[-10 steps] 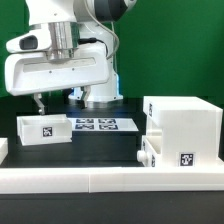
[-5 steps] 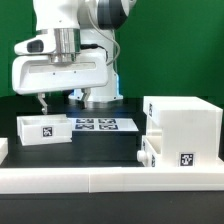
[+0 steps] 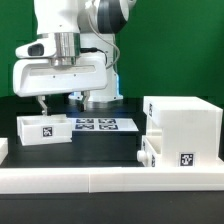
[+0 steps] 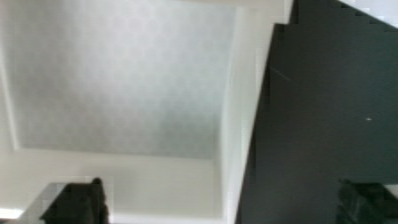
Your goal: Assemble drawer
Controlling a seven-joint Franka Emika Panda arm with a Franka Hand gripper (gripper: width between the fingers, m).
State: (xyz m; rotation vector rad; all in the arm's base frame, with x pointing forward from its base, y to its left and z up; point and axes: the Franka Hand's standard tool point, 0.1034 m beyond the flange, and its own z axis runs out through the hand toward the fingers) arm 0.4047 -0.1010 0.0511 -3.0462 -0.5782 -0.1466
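A small white tray (image 3: 43,128) with a square tag lies on the black table at the exterior view's left. My gripper (image 3: 58,102) hangs open just above its back edge, holding nothing. In the wrist view the gripper (image 4: 221,205) has its dark fingertips (image 4: 71,203) spread wide. The tray's white floor and side wall (image 4: 125,90) lie under them. The large white casing (image 3: 185,125) stands at the right with a tag low on its front. A second small white part (image 3: 148,152) sticks out at its lower left.
The marker board (image 3: 98,124) lies flat between the tray and the casing. A long low white rail (image 3: 100,180) runs along the front. The arm's base (image 3: 100,100) stands behind the marker board. A green wall closes the back.
The hand has shifted slightly to the exterior view's right and a little lower over the small tray. The tray and casing have not moved.
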